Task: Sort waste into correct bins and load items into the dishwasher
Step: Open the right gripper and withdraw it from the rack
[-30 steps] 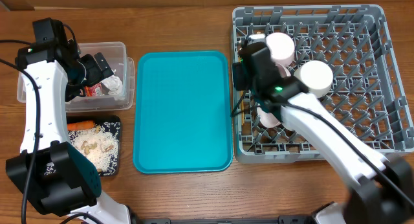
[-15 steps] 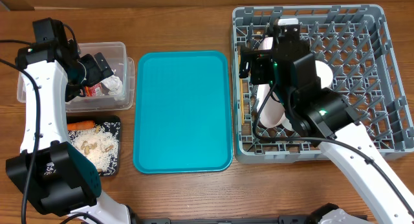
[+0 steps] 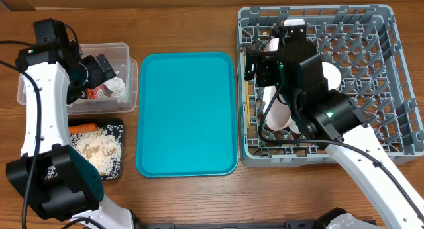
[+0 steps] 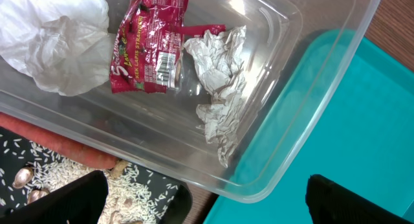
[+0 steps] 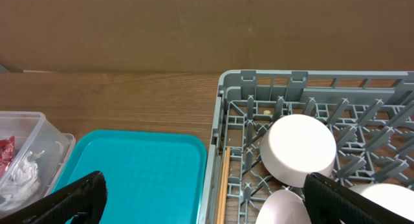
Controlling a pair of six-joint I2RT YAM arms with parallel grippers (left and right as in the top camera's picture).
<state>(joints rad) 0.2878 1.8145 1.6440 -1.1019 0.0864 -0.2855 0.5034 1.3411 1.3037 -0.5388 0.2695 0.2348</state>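
Arms hang apart: left arm (image 3: 40,103) over tub (image 3: 130,77), right arm (image 3: 321,103) over rack (image 3: 391,70).

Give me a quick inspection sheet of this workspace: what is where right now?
Surface: wooden table, brown.
Job's things: clear tub holds a red wrapper and white tissues; black tray holds a carrot and food scraps; dish rack holds white bowls, with chopsticks by its left wall.
Clutter: teal tray between tub and rack.
Grippers: left gripper open above the tub; right gripper open above the rack's left side.
Cables: black cables run along the arms.
Surroundings: cardboard wall behind the table.
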